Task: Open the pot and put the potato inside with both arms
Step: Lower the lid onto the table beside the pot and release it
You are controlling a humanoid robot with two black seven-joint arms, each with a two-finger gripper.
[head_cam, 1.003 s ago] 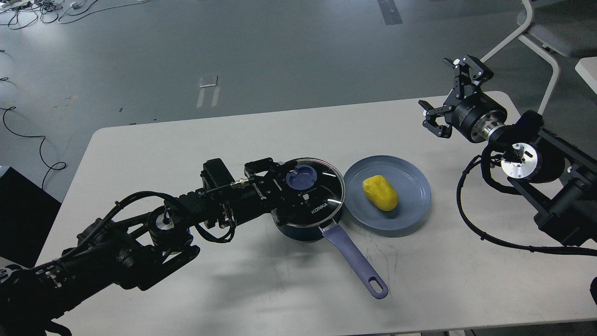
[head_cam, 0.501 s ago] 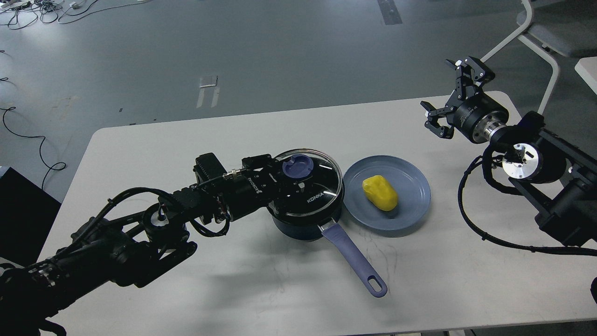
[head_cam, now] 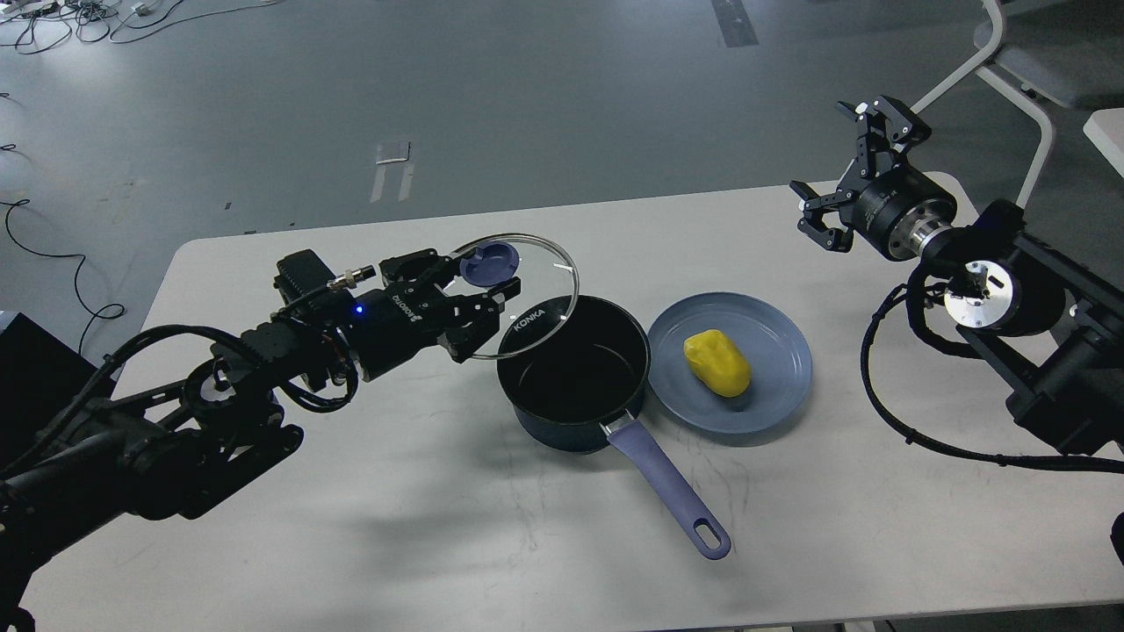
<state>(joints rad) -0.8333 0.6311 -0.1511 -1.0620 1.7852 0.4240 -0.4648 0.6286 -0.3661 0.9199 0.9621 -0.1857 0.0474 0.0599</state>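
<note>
Left hand (head_cam: 479,290) grips the glass lid (head_cam: 518,294) tilted beside the open pot (head_cam: 571,377); potato (head_cam: 717,362) on plate (head_cam: 773,369); right hand (head_cam: 847,171) spread, empty, above the desk (head_cam: 351,527).

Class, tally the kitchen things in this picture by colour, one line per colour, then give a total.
Blue: 1, the plate
Dark navy with lavender handle: 1, the pot
Clear glass with blue knob: 1, the lid
Yellow: 1, the potato
Total: 4
</note>
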